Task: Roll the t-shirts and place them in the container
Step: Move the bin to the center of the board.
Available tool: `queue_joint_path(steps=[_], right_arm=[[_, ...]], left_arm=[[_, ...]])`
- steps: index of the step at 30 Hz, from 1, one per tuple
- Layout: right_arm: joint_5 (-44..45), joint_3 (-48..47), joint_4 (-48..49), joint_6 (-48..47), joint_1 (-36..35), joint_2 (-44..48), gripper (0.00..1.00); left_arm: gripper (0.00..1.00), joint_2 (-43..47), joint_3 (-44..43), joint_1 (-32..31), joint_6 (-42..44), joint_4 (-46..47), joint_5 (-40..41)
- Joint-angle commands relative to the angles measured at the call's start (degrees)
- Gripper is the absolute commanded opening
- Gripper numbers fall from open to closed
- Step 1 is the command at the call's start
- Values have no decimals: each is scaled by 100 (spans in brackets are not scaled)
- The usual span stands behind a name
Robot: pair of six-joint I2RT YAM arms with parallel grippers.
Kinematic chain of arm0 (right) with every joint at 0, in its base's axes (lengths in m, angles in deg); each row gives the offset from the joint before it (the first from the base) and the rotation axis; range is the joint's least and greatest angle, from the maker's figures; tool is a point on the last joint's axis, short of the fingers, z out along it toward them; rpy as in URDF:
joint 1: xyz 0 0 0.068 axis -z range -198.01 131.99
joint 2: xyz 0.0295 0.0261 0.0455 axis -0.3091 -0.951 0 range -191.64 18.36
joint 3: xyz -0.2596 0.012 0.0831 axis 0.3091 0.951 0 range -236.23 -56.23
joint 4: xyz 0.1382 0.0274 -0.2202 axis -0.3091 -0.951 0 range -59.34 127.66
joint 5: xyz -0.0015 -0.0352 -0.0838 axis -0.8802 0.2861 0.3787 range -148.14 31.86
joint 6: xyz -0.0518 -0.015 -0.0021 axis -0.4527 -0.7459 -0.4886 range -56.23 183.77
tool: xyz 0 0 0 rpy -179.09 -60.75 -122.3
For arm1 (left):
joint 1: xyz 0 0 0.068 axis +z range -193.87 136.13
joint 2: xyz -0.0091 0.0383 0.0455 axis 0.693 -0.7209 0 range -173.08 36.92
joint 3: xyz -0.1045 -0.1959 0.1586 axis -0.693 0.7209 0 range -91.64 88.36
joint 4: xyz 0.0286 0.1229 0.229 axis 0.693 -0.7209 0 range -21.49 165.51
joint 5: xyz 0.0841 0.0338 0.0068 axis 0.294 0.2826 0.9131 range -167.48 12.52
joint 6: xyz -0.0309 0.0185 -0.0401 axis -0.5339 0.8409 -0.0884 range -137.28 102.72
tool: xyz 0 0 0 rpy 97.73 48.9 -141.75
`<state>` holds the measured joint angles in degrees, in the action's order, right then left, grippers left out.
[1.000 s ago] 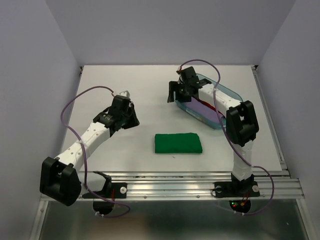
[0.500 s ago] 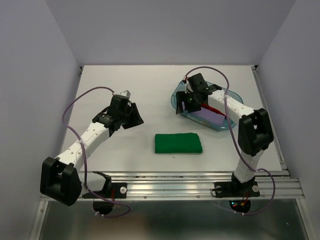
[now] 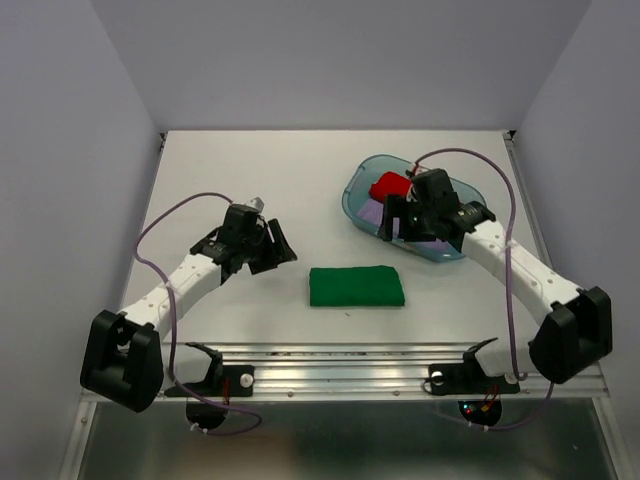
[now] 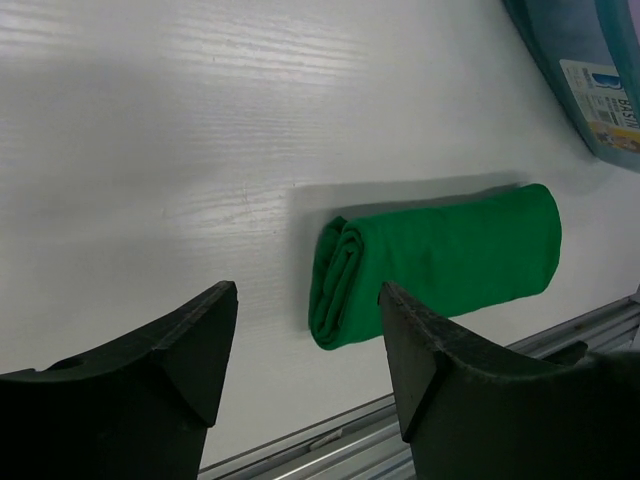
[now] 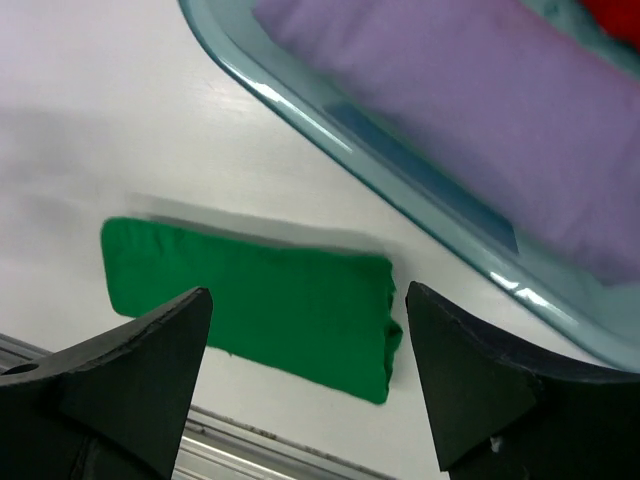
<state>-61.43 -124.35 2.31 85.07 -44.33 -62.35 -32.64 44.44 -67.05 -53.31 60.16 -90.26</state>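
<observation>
Now: white table (image 3: 250,170), pale walls (image 3: 330,60); green t-shirt (image 3: 356,286) rolled; left hand (image 4: 305,295), right hand (image 5: 307,292) spread wide, empty.

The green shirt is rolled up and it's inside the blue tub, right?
Not quite. The green shirt is rolled up, but it lies on the white table, outside the blue tub. The top external view shows it apart from the tub, which holds the red shirt and the lilac shirt.
</observation>
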Motion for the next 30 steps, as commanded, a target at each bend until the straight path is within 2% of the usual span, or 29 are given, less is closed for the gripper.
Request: queue_joint_path(steps=[1, 6, 11, 14, 20, 24, 27, 28, 30], right_arm=[[487, 903, 11, 752, -13, 897, 84], [382, 2133, 160, 1577, -13, 1899, 88], [-110, 2917, 835, 1930, -13, 1998, 87], [-339, 3199, 1275, 1975, -13, 1805, 81], [-340, 3331, 1584, 1799, -13, 1287, 56], [-514, 3410, 1812, 1860, -66, 1075, 48], [-638, 3472, 2023, 2044, -276, 1040, 46], [-647, 3481, 2067, 2088, -346, 1013, 45], [-655, 3489, 2190, 2211, -531, 969, 44]], left_arm=[[71, 215, 383, -55, -404, 594, -392], [75, -4, 639, -283, -730, 1034, -577], [74, -198, 701, -486, -826, 1157, -471], [73, -295, 771, -503, -827, 1193, -471], [71, -269, 859, -495, -774, 1044, -323], [72, -277, 894, -495, -695, 920, -296], [74, -242, 999, -495, -668, 1052, -550], [79, -216, 1104, -486, -668, 1113, -638], [82, -233, 1219, -486, -642, 1210, -866]])
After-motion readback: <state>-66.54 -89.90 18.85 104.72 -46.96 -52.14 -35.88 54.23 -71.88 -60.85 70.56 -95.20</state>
